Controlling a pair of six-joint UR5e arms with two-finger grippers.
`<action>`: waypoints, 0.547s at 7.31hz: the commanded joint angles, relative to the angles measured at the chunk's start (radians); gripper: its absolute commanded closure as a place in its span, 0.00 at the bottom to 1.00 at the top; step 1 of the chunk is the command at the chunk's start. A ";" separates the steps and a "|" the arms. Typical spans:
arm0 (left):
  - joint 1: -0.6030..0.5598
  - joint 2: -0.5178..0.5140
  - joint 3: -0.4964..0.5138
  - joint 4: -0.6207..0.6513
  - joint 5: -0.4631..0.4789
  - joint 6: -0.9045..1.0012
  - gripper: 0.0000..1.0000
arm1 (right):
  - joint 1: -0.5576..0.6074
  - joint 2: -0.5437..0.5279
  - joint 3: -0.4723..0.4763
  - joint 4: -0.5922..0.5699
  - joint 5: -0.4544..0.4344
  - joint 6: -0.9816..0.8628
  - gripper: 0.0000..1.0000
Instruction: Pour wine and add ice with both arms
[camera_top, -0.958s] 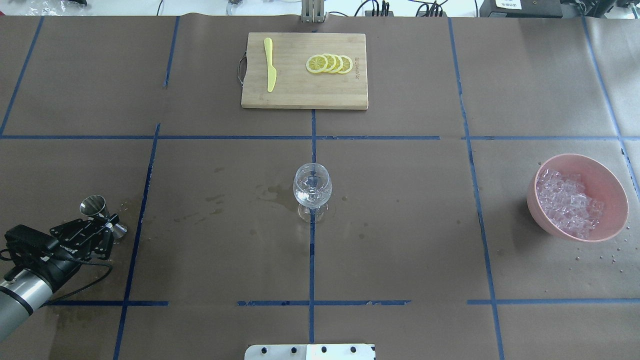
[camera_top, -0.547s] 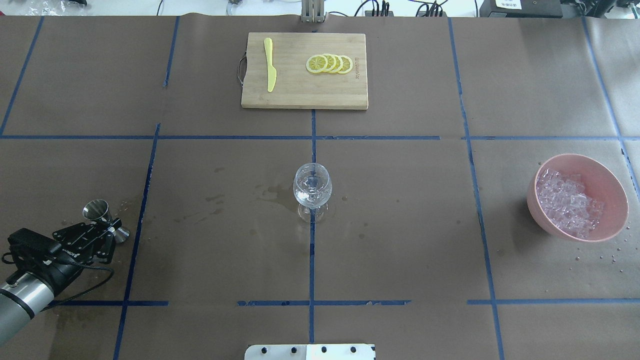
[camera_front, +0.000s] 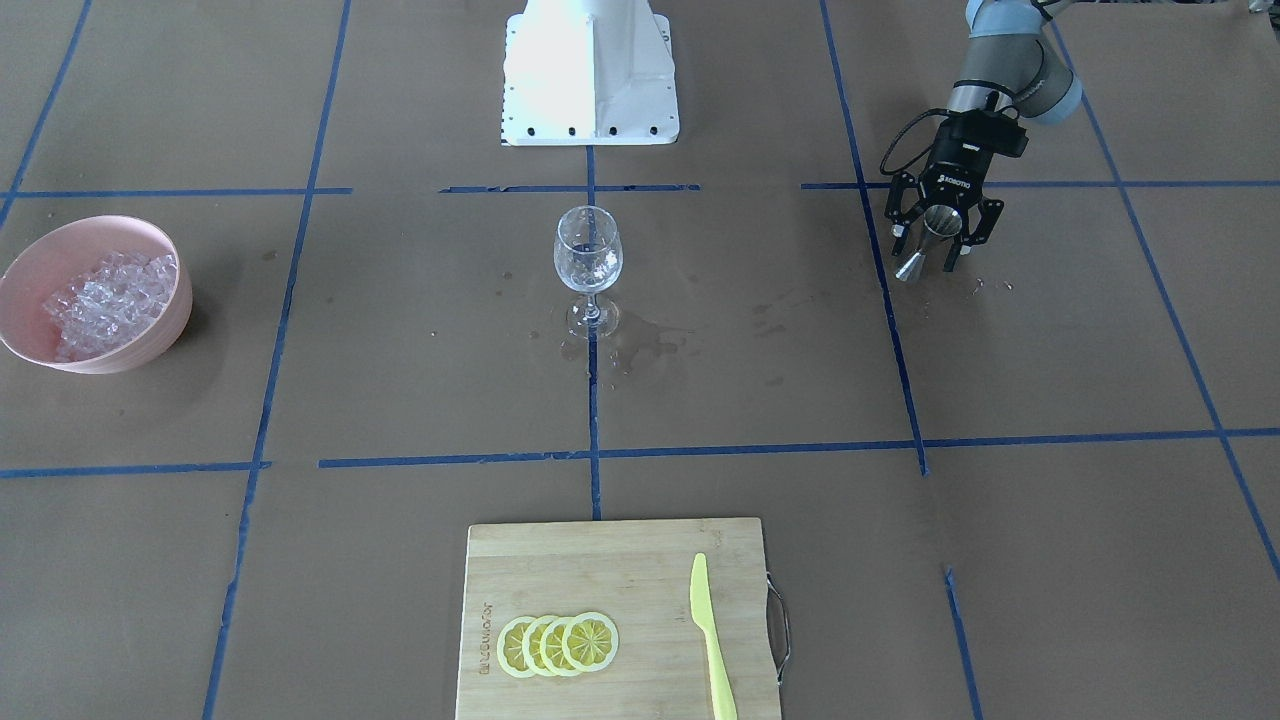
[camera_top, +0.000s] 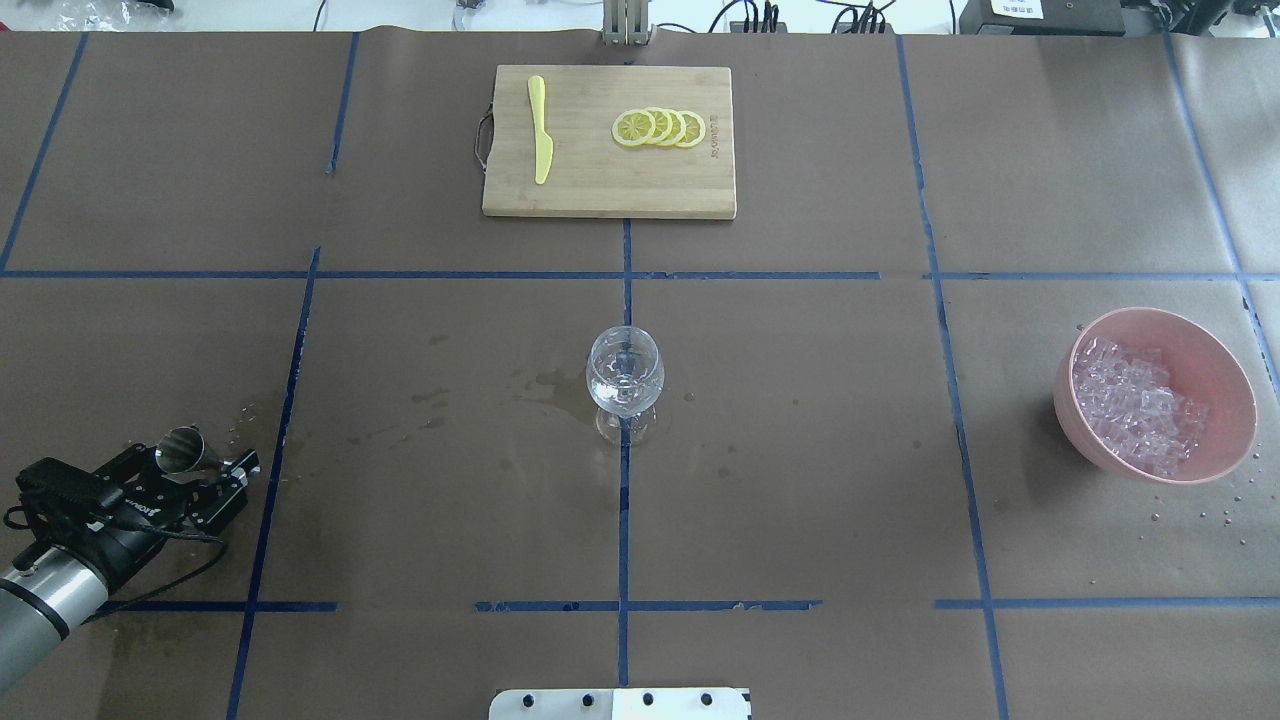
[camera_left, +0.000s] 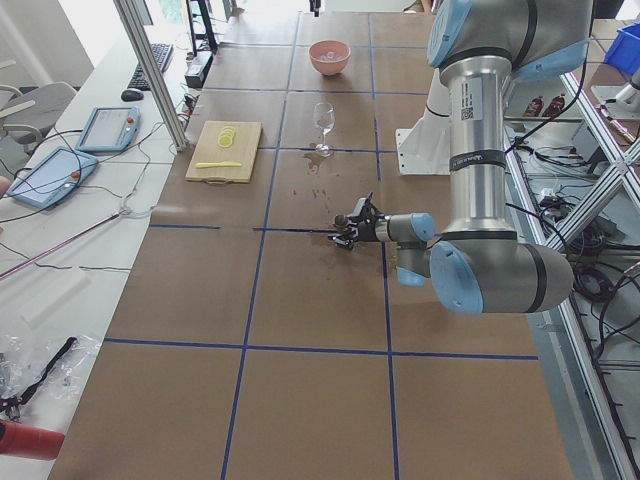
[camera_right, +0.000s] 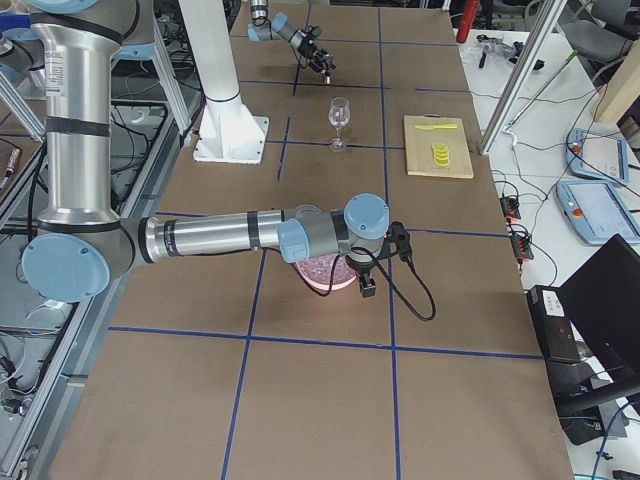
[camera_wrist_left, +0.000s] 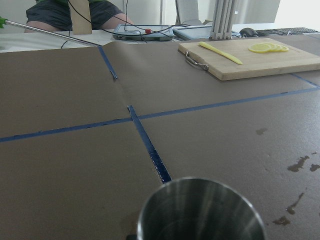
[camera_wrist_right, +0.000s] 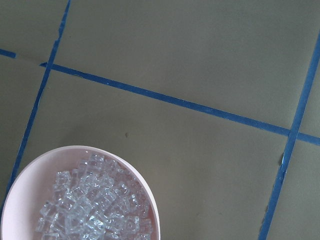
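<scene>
My left gripper (camera_top: 195, 478) is half open around a steel jigger (camera_top: 180, 449) at the table's left, low over the paper; both also show in the front view, gripper (camera_front: 940, 232) and jigger (camera_front: 925, 243). The jigger's rim (camera_wrist_left: 200, 212) fills the bottom of the left wrist view; no wine shows in it. A stemmed wine glass (camera_top: 625, 378) stands at the centre; any liquid in it looks colourless. Ice (camera_top: 1135, 405) fills a pink bowl (camera_top: 1205, 345) at the right. My right gripper (camera_right: 366, 283) hangs over that bowl; it is open. The right wrist view shows the ice (camera_wrist_right: 90, 212).
A wooden cutting board (camera_top: 610, 185) at the far middle carries yellow lemon slices (camera_top: 660, 128) and a yellow knife (camera_top: 540, 130). Wet stains (camera_top: 545, 385) mark the paper left of the glass. The white base block (camera_front: 590, 70) stands at the near edge.
My left gripper has stayed almost in place with the jigger in it. The glass, bowl and board have not moved.
</scene>
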 joint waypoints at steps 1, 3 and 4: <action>0.000 0.000 -0.001 0.000 -0.001 0.002 0.01 | 0.000 0.000 0.001 0.001 0.000 0.005 0.00; -0.001 0.073 -0.058 0.011 -0.109 0.014 0.01 | 0.000 0.000 0.003 0.001 0.000 0.009 0.00; -0.003 0.147 -0.115 0.012 -0.169 0.014 0.01 | 0.000 0.000 0.001 -0.001 0.000 0.009 0.00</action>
